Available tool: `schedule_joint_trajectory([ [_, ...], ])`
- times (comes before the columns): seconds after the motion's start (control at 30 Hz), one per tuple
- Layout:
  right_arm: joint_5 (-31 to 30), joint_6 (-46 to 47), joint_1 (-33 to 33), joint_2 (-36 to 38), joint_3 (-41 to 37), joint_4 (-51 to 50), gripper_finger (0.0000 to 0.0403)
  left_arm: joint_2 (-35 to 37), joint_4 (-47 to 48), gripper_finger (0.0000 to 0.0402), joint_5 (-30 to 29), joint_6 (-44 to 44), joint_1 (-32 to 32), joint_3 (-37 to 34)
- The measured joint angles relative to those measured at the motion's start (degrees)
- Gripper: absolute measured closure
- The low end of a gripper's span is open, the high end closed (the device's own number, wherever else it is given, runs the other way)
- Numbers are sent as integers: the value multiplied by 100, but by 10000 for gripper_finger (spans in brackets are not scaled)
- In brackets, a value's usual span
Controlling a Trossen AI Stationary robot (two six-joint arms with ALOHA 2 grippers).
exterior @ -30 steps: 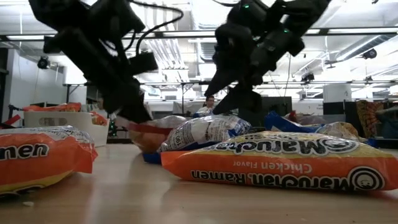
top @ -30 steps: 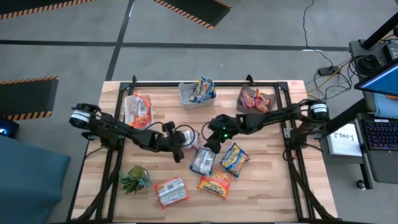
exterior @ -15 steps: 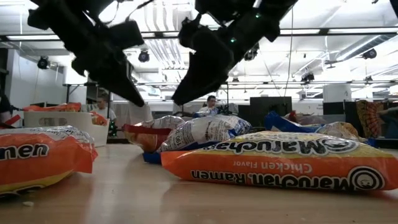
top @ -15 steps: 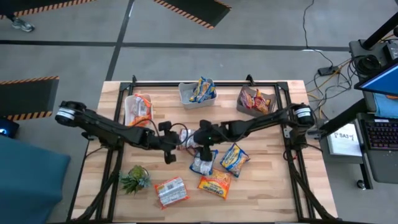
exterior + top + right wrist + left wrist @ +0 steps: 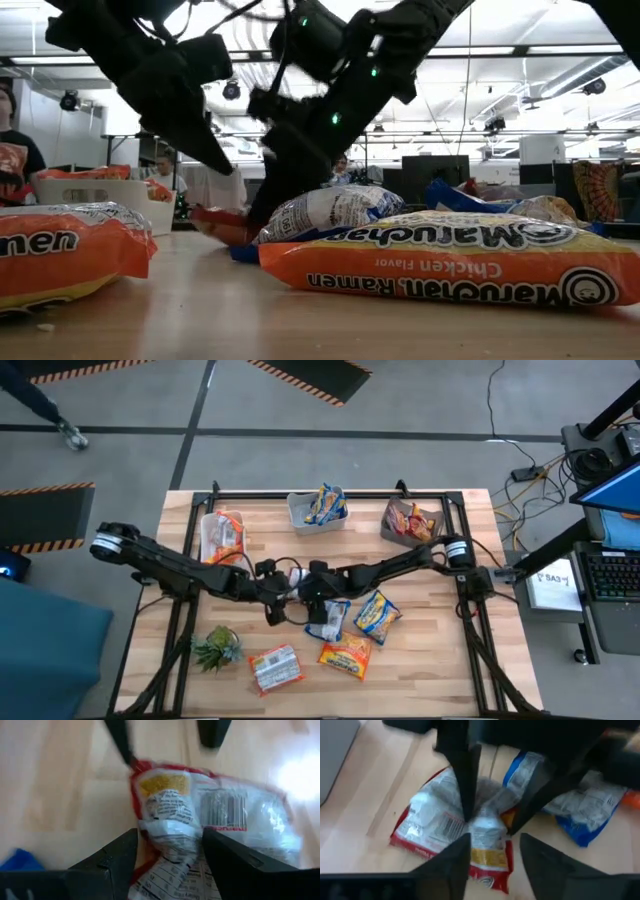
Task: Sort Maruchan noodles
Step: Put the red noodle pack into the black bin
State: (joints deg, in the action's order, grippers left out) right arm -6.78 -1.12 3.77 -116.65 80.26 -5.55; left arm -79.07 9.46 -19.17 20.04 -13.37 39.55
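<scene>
My right claw (image 5: 167, 857) hangs spread wide over a crinkly white-and-red plastic noodle packet (image 5: 200, 815) lying flat near the middle of the pale wooden worktop (image 5: 430, 670), one finger on each side of it, nothing gripped. My left claw (image 5: 492, 855) faces it from the other side, also spread and empty, close above the same packet (image 5: 455, 827). Just beside it lies a blue-and-white packet (image 5: 328, 618); further packets (image 5: 348, 656) lie nearer the front edge, and the three bins (image 5: 305, 517) at the back hold more.
</scene>
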Motion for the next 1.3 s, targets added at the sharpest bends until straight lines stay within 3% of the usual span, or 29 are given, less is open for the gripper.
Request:
schedule_joint_trajectory([
  [0.1,-92,29,-5,-97,55,-84,211,-124,-44,204,-20,21,-41,5],
  [0.23,-90,227,-42,-95,97,-163,275,-435,-118,167,-30,-22,-55,1],
  [0.4,-51,230,-68,12,88,-184,376,-969,-300,155,-131,-89,-52,-4],
  [0.53,271,281,-74,108,84,-230,389,-1250,-405,161,-360,80,-48,11],
  [0.7,574,315,-66,217,79,-191,390,-1353,-534,210,-385,137,-48,11],
  [0.9,581,185,-66,516,45,-263,388,-1124,-546,356,-383,157,-38,15],
  [0.97,578,126,-68,656,36,-360,379,-1029,-555,388,-383,225,-31,17],
  [1.1,580,47,-66,1001,25,-533,336,-730,-647,392,-340,496,-8,17],
  [1.3,577,-126,-70,1512,5,-827,236,-238,-576,398,-79,1300,235,15],
])
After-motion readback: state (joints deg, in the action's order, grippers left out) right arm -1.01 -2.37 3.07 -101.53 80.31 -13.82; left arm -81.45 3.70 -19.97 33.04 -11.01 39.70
